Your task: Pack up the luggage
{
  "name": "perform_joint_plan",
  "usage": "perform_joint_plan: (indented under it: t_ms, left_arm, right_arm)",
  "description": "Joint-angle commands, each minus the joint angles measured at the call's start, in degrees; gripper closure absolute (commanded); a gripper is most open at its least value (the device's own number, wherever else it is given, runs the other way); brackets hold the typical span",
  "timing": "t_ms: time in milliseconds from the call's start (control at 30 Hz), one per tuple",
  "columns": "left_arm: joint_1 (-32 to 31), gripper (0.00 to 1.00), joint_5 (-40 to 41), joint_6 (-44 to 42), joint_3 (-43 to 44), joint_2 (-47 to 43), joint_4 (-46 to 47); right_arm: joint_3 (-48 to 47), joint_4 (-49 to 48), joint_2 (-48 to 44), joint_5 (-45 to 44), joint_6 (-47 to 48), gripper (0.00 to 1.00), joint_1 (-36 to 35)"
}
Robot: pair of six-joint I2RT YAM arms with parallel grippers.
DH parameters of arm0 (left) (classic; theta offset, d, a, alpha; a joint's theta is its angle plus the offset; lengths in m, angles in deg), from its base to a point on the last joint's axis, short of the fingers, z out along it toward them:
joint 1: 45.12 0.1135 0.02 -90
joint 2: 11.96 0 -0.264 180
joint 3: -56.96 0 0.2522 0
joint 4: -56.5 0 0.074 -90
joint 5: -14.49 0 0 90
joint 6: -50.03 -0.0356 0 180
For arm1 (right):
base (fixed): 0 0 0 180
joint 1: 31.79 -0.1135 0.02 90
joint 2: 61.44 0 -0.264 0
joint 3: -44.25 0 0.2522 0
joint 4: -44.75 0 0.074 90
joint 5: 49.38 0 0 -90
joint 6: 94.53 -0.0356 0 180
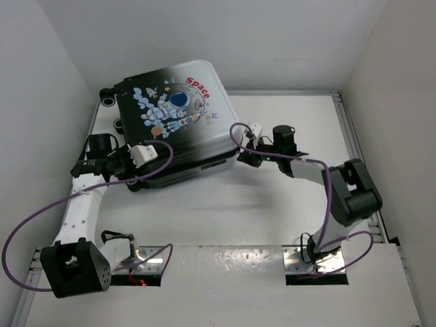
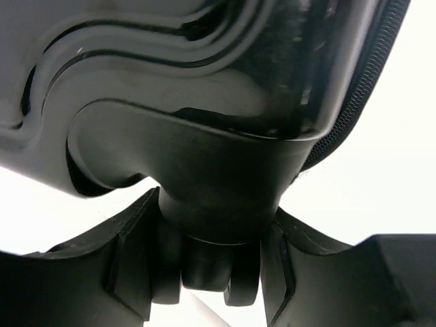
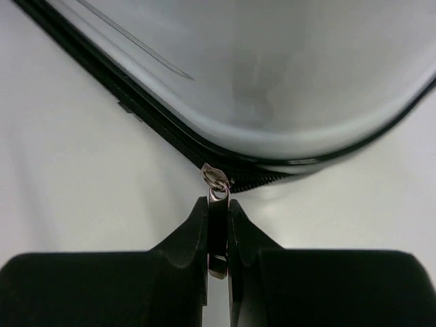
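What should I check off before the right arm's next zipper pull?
1. Pinch of right gripper on zipper pull: ok.
2. Hold of left gripper on caster: ok.
3. Lid of luggage down: ok.
4. Nothing caught in zipper track: cannot tell.
5. Length left to zip: cannot tell.

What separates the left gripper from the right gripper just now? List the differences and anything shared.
The left gripper stands wide, clamping a bulky black caster; the right gripper nearly closes on a thin metal zipper pull. The left gripper is at the dark corner of the luggage, the right gripper at its pale zippered edge. Both hold a luggage part.
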Motion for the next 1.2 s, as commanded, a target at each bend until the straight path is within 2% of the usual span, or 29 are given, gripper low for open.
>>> perform_joint_plan:
  t_ms: [0, 33, 100, 133, 167, 200, 267, 467, 667, 767, 800, 867, 900, 1033, 1133, 1167]
  left_arm:
    - [3.22, 1.0, 0.02, 7.3, 0.31, 1.64, 4.14]
    - [3.75, 1.0, 0.71, 9.23, 0.84, 3.74, 5.89]
    - [5.32, 0.91, 0.72, 15.9, 3.21, 6.21, 7.57]
    - [5.86, 0.82, 1.24, 18.45, 4.18, 8.83, 9.41]
    - [6.38, 0.61, 1.25, 23.43, 6.45, 10.25, 10.12]
    - [7.26, 0.53, 1.25, 25.83, 7.69, 11.57, 10.65]
    - [7.96, 0.44, 1.25, 31.8, 10.41, 14.99, 12.32]
    - [7.97, 0.45, 4.93, 36.13, 12.27, 18.97, 15.74]
    - [7.97, 0.49, 11.17, 38.16, 12.27, 22.65, 18.65]
    - [7.36, 0.6, 16.52, 39.39, 14.82, 26.33, 19.36]
    - [7.36, 0.68, 18.8, 40.09, 15.43, 27.39, 19.36]
    - [7.36, 0.74, 23.38, 40.1, 17.28, 29.59, 20.14]
    - [7.36, 0.81, 24.79, 40.1, 17.28, 31.34, 20.15]
    - [6.13, 0.88, 27.88, 40.1, 20.52, 34.95, 20.85]
    - [4.73, 0.89, 30.16, 39.31, 21.14, 36.54, 21.38]
    - [3.94, 0.89, 31.12, 39.3, 21.15, 37.07, 21.38]
  right_arm:
    - [5.47, 6.05, -9.07, 9.84, 1.79, 1.0, -3.71]
    - [6.11, 6.67, -10.92, 9.93, 2.14, 1.0, -4.69]
    - [7.95, 6.58, -12.24, 9.85, 2.67, 1.0, -8.01]
    - [7.87, 6.85, -12.51, 9.5, 3.19, 1.0, -8.56]
    - [7.44, 7.37, -12.52, 9.41, 3.2, 1.0, -9.87]
    - [6.83, 7.72, -12.52, 9.41, 3.46, 1.0, -10.23]
    - [6.21, 8.78, -13.3, 9.23, 4.43, 1.0, -10.58]
    - [5.77, 12.47, -13.66, 3.62, 6.8, 1.0, -5.41]
    - [1.29, 14.06, -10.5, -1.67, 8.03, 1.0, 5.4]
    - [-2.83, 12.39, -5.76, -5.69, 9.18, 1.0, 11.02]
    - [-3.98, 12.47, -4.62, -6.32, 9.96, 1.0, 11.73]
    - [-8.7, 10.9, 0.3, -9.47, 11.71, 1.0, 14.63]
    - [-9.96, 9.32, 1.45, -10.36, 11.99, 1.0, 15.33]
    - [-19.16, 3.79, 12.84, -13.88, 13.31, 1.0, 19.54]
    - [-26.04, -1.4, 20.13, -15.46, 11.47, 1.0, 20.44]
    - [-27.36, -6.29, 21.57, -15.46, 10.42, 1.0, 20.44]
